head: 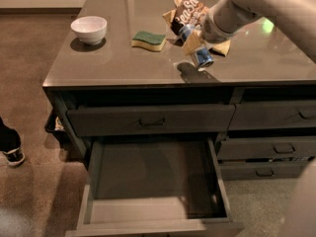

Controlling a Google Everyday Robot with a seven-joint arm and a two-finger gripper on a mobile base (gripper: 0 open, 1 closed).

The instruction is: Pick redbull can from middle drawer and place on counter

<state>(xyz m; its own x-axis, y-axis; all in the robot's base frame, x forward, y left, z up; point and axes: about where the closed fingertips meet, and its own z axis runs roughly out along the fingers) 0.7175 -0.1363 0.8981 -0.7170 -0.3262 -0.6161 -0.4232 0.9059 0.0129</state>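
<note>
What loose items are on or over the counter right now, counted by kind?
Bowls: 1, the white bowl on the counter
Sponges: 1, the green-and-yellow sponge
Snack bags: 1, the snack bag
Cans: 1, the redbull can, tilted, being let go by the claw over the counter's right half
Total: 4

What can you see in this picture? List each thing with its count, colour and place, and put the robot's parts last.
counter: 1, grey-brown, top of the dark cabinet
bowl: 1, white, counter's left
sponge: 1, green and yellow, right of the bowl
snack bag: 1, brown, counter's back
redbull can: 1, blue and silver, tilted at the gripper
middle drawer: 1, dark grey, pulled open, floor bare
handled drawers: 4, dark grey, one above the open drawer, three at right
shoe: 1, dark, floor, far left
arm: 1, pale grey, upper right
gripper: 1, pale, letting go of the can over the counter
</note>
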